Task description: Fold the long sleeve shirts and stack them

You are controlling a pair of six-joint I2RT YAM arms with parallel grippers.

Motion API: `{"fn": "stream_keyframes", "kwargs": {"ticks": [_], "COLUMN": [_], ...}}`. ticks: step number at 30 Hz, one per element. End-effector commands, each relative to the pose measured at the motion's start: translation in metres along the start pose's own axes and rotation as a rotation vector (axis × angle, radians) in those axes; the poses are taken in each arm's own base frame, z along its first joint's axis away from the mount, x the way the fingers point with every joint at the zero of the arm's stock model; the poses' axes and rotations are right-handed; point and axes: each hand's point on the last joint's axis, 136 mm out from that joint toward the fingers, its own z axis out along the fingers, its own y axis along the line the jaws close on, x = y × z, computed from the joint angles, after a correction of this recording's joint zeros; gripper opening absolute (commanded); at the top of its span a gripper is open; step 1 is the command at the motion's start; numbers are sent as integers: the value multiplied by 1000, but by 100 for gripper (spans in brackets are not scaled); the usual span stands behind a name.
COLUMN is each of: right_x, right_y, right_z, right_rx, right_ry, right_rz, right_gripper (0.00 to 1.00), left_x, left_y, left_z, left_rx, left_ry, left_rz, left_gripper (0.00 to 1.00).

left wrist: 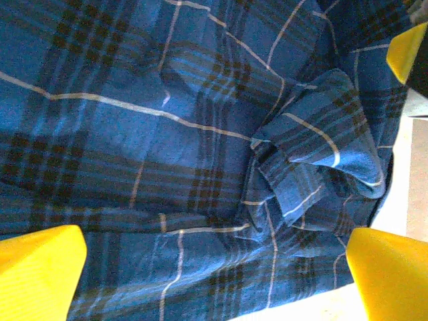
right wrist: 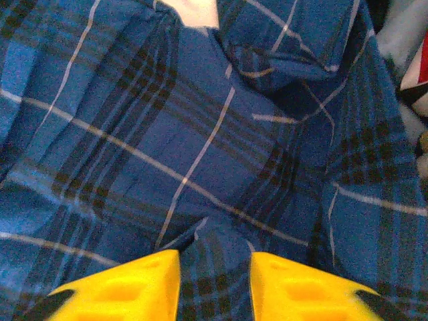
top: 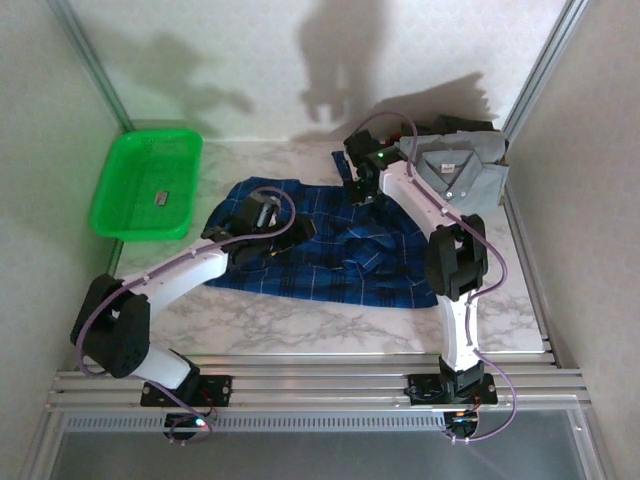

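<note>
The dark blue plaid long sleeve shirt [top: 330, 255] lies spread and rumpled on the marble table, with a bunched fold [left wrist: 321, 160] in the left wrist view. A plain grey shirt [top: 460, 170] lies folded at the back right on top of darker folded cloth [top: 450, 125]. My left gripper [top: 292, 233] hovers over the plaid shirt's left half, and its yellow fingers [left wrist: 40, 274] stand wide open around the left gripper's gap [left wrist: 214, 267] with cloth below. My right gripper [top: 360, 190] is at the shirt's far edge; a raised ridge of plaid cloth [right wrist: 215, 254] lies below the right gripper's empty gap [right wrist: 215, 284].
A green plastic basket [top: 160, 129] sits at the back left with a small item inside. Aluminium frame posts and pale walls close in both sides. Bare marble [top: 300, 325] shows between the shirt and the arm bases.
</note>
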Motion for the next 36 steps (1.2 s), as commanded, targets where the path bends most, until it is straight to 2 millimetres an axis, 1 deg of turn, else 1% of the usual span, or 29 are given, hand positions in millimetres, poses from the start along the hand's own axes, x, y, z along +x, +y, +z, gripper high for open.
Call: {"fn": "stream_keyframes", "kwargs": {"ticks": [1,2,3,4,5,7,8,10,11,12,14,15,17,18,23,28,31,36], "right_x": [31,47,58,77,91,113,126,150,158,171,187,189,186,182,161,149,145,137], "right_y": [-16,-23,-29,-33,-34,-33,-32,-25,-23,-20,-15,-10,-2,-1,-1,-1,-3,-9], "right_z": [-36,-41,-47,-50,-55,-65,-66,-64,-63,-59,-50,-45,-36,-31,-5,18,28,37], "right_rx": [-31,-38,-49,-72,-117,-189,-205,-233,-244,-247,-273,-300,-357,-365,-364,-356,-339,-295], "right_ry": [55,79,85,108,108,85,85,111,118,131,138,135,117,105,101,115,128,125], "right_rz": [181,245,302,378,446,534,564,603,620,645,695,718,749,764,782,810,813,809], "right_gripper": [42,45,46,47,49,51,51,51,51,51,50,50,50,50,49,48,47,45], "left_x": [-9,-6,-5,-5,-4,-6,-6,-9,-10,-12,-15,-16,-18,-19,-20,-21,-22,-21], "left_y": [-40,-43,-46,-48,-49,-51,-52,-57,-58,-60,-62,-63,-65,-66,-65,-58,-53,-46], "left_z": [1,3,4,6,7,9,10,9,9,9,9,9,10,10,10,7,5,4], "left_rx": [100,99,100,103,105,114,121,140,142,143,139,138,135,134,119,99,92,82], "left_ry": [8,19,24,31,33,28,29,19,16,12,10,10,11,13,14,8,0,2], "left_rz": [34,51,62,68,68,68,71,78,81,86,94,99,108,112,121,116,109,101], "left_gripper": [100,99,100,100,99,100,100,100,100,100,100,99,100,100,99,100,99,100]}}
